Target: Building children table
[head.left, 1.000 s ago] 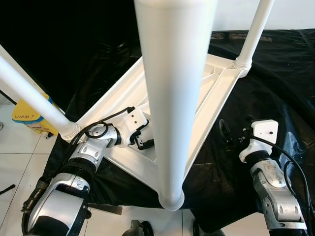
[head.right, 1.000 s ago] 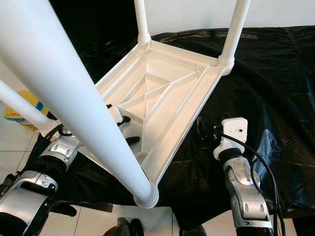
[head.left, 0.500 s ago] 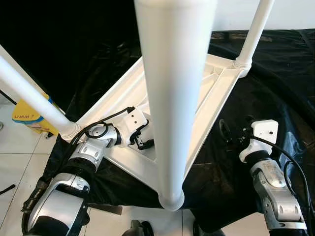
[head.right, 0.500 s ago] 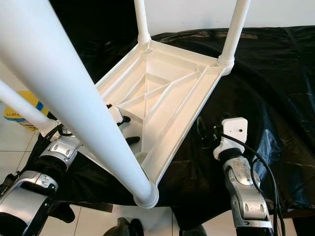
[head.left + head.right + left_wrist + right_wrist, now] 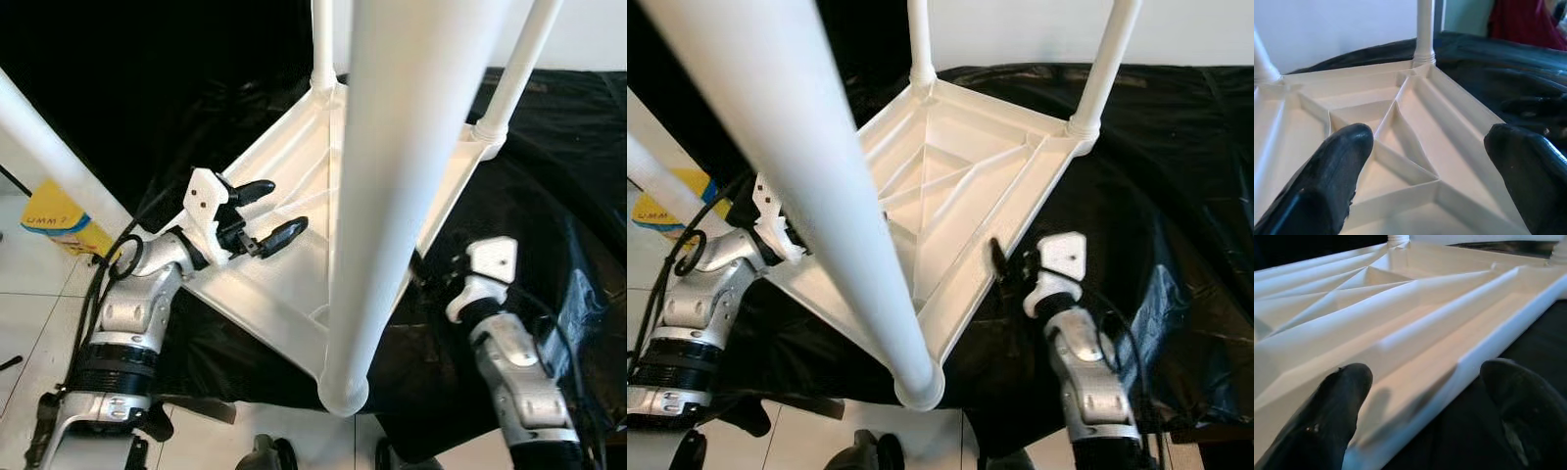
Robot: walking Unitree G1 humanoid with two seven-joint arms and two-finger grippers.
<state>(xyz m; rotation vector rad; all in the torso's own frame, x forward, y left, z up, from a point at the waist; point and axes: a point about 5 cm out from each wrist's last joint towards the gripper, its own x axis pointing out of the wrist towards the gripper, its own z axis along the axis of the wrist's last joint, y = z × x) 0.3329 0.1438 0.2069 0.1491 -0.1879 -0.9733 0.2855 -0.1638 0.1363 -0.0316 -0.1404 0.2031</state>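
A white plastic children's table [image 5: 950, 186] lies upside down on a black sheet, its legs pointing up. One leg [image 5: 392, 196] rises close to my head, and two more legs [image 5: 323, 44] [image 5: 514, 69] stand at the far corners. My left gripper [image 5: 285, 204] hovers open over the ribbed underside near the left rim; the ribs [image 5: 1400, 127] lie between its fingers. My right gripper [image 5: 1009, 266] is open at the table's right rim [image 5: 1484, 352], one finger over the underside and the other over the sheet.
The black sheet [image 5: 1176, 196] covers the surface under the table and spreads to the right. A yellow box [image 5: 54, 220] sits on the white tiled floor [image 5: 29, 304] at the left. Something red [image 5: 1528, 22] shows beyond the sheet in the left wrist view.
My left gripper has lifted up off the table's underside and turned. The right gripper has moved left, up to the table's right rim. The head view has shifted a little.
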